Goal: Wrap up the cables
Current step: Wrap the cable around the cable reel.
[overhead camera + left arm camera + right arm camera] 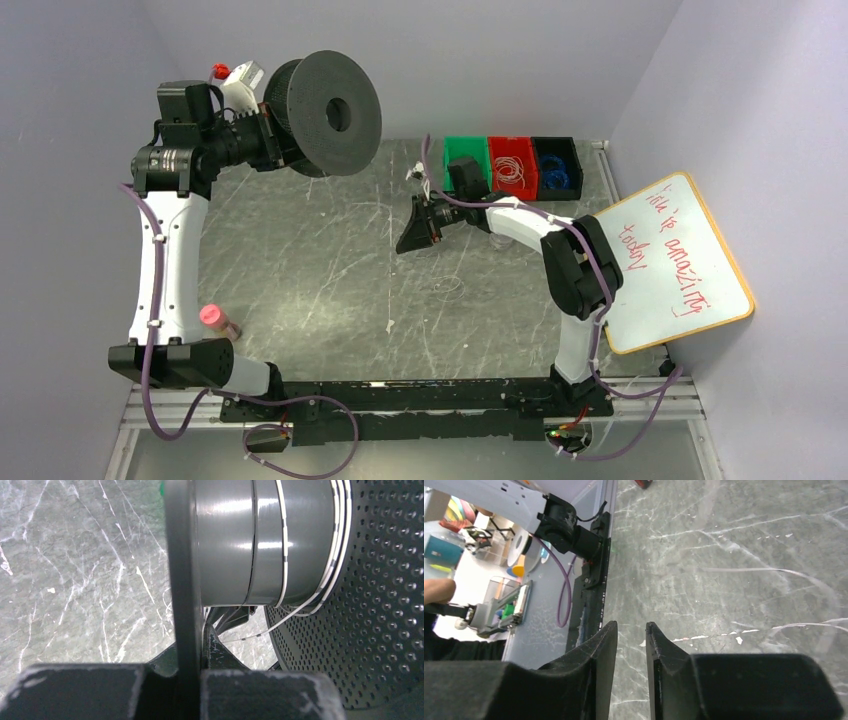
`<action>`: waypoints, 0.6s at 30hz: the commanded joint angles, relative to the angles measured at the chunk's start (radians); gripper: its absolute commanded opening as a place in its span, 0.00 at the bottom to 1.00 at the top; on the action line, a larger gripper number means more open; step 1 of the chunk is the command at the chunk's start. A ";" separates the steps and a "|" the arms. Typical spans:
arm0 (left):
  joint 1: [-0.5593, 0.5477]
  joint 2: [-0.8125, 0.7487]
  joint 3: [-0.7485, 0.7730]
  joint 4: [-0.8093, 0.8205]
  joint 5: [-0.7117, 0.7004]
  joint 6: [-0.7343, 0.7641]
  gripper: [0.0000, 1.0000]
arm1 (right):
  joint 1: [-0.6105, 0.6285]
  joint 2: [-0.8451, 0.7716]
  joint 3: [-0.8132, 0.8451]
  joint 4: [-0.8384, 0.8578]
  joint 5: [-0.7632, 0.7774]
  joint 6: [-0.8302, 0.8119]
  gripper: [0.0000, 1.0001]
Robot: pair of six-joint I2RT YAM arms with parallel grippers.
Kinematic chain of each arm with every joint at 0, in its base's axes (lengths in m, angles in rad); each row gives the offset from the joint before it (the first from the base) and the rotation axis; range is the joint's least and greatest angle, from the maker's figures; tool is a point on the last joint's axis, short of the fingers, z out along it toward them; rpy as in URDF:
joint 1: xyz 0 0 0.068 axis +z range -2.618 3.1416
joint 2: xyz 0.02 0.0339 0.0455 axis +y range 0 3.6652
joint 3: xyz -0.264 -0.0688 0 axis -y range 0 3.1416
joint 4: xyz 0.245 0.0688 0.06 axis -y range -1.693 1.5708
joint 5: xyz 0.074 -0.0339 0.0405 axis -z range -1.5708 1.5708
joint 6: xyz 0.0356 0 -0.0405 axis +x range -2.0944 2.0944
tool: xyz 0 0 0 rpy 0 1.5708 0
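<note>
My left gripper [268, 135] is shut on one flange of the big black spool [322, 100] and holds it up over the table's far left. In the left wrist view the flange [182, 580] stands clamped between the jaws. A few turns of thin whitish cable [283, 540] lie round the grey hub, and a loose strand hangs below it. More of the cable [447, 285] lies in fine loops on the table. My right gripper [413, 236] hovers well above the table, slightly open [631, 627], with only bare table showing in the gap. A blurred whitish strand [769, 570] crosses the table beyond it.
Green [463, 152], red [512, 165] and black [557, 165] bins stand in a row at the far right. A whiteboard [675, 262] leans at the right edge. A pink-capped bottle [216, 320] stands beside the left arm's base.
</note>
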 commanded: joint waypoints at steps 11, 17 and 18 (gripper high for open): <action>0.004 -0.048 0.042 0.076 0.068 -0.013 0.02 | 0.000 -0.175 -0.149 0.151 0.155 -0.239 0.61; 0.004 -0.049 0.033 0.079 0.105 -0.014 0.02 | 0.018 -0.257 -0.253 0.253 0.327 -0.449 0.68; 0.003 -0.050 0.031 0.083 0.118 -0.015 0.02 | 0.025 -0.261 -0.259 0.249 0.360 -0.490 0.69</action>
